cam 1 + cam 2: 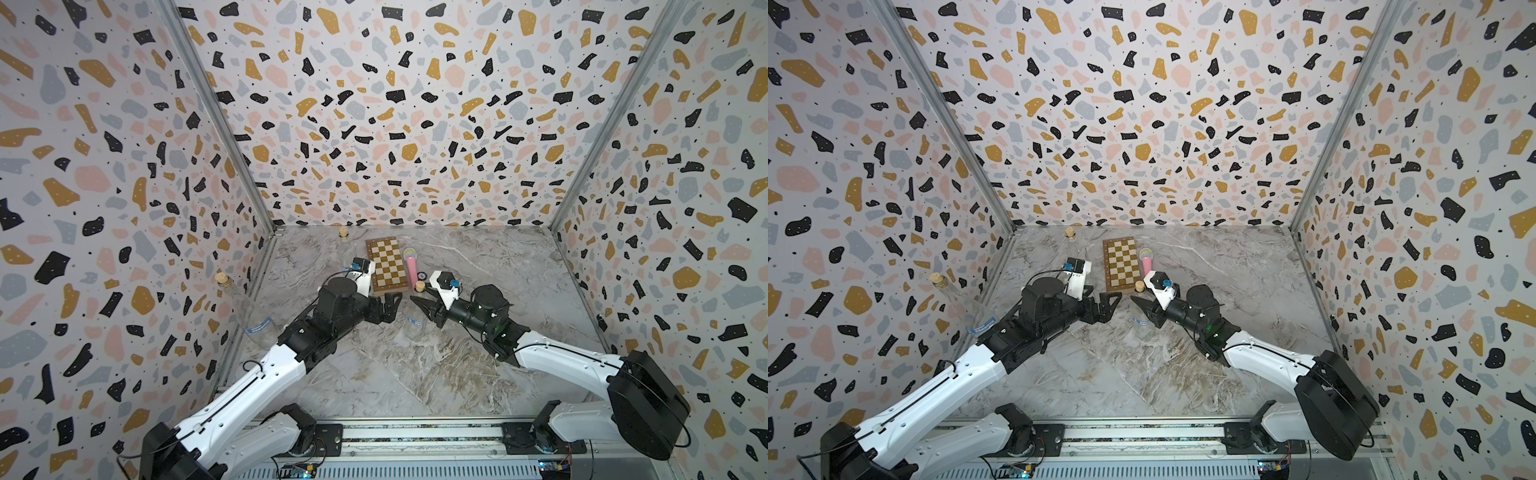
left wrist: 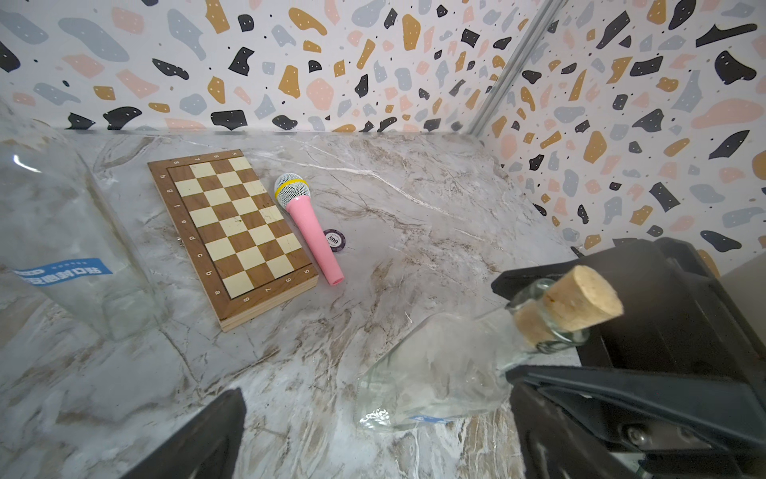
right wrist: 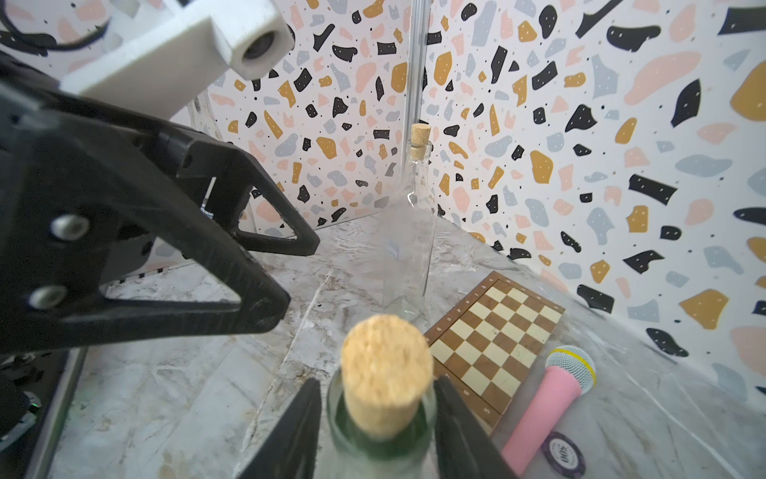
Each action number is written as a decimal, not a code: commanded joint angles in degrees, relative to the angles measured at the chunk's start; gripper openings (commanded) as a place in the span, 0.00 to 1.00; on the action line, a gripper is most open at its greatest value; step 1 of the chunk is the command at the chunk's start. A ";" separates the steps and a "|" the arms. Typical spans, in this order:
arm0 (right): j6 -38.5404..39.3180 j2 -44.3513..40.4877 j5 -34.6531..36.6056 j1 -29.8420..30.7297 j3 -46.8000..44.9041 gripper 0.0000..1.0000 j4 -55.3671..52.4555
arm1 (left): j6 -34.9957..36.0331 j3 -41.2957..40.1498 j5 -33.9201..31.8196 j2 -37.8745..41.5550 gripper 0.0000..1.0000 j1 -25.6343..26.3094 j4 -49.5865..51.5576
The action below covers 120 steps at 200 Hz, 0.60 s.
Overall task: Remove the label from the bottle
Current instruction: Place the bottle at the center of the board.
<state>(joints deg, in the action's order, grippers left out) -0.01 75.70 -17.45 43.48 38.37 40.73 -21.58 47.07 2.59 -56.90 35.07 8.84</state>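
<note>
A clear glass bottle (image 1: 417, 311) with a cork (image 3: 385, 373) stands mid-table in both top views. Low on its side is a thin blue label (image 1: 415, 321), which shows as a blue strip near the base in the left wrist view (image 2: 431, 419). My right gripper (image 3: 378, 387) is open. Its fingers flank the bottle's neck just under the cork, slightly off the glass. My left gripper (image 2: 381, 448) is wide open, and the bottle's base (image 2: 414, 398) is on the table, well below its fingers. The two grippers (image 1: 390, 307) (image 1: 419, 301) face each other across the bottle.
A second corked bottle (image 1: 249, 311) with a blue label stands by the left wall. A third one (image 1: 344, 245) stands at the back. Behind the grippers lie a chessboard (image 1: 387, 266), a pink toy microphone (image 1: 411, 268) and a poker chip (image 2: 334, 239).
</note>
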 commanded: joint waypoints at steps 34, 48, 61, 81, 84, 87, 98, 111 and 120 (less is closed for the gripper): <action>-0.17 -1.91 1.02 0.37 1.72 0.72 0.32 | 2.42 -0.53 0.91 1.49 1.00 0.17 -2.27; -0.10 -4.07 1.08 0.42 1.32 0.78 -1.88 | 3.86 -0.48 2.89 1.79 1.00 0.17 -1.86; 0.01 -7.94 1.50 0.40 0.32 0.82 -5.28 | 6.01 -0.25 7.86 2.13 1.00 0.17 -1.34; 0.22 -15.26 3.20 0.22 -2.28 0.89 -10.94 | 8.31 -1.00 11.57 3.39 1.00 0.34 -1.32; 0.26 -16.29 3.51 0.20 -2.80 0.89 -11.67 | 8.59 -1.25 11.70 3.65 1.00 0.35 -1.43; 0.26 -17.43 3.72 0.05 -3.30 0.89 -12.32 | 8.96 -1.46 11.81 3.92 1.00 0.41 -1.65; 0.02 -20.99 4.23 -0.64 -5.43 0.90 -14.62 | 9.75 -2.35 12.00 4.72 1.00 0.67 -2.98; 0.00 -24.69 4.46 -1.28 -7.72 0.91 -16.81 | 10.35 -3.12 12.09 4.69 1.00 1.11 -4.78; 0.00 -26.90 4.42 -1.38 -8.66 0.91 -18.60 | 10.55 -3.34 12.04 4.07 1.00 1.51 -6.09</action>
<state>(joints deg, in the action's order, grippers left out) 0.05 53.32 -14.37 42.81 32.69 29.87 -14.02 45.12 12.21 -52.80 35.59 8.10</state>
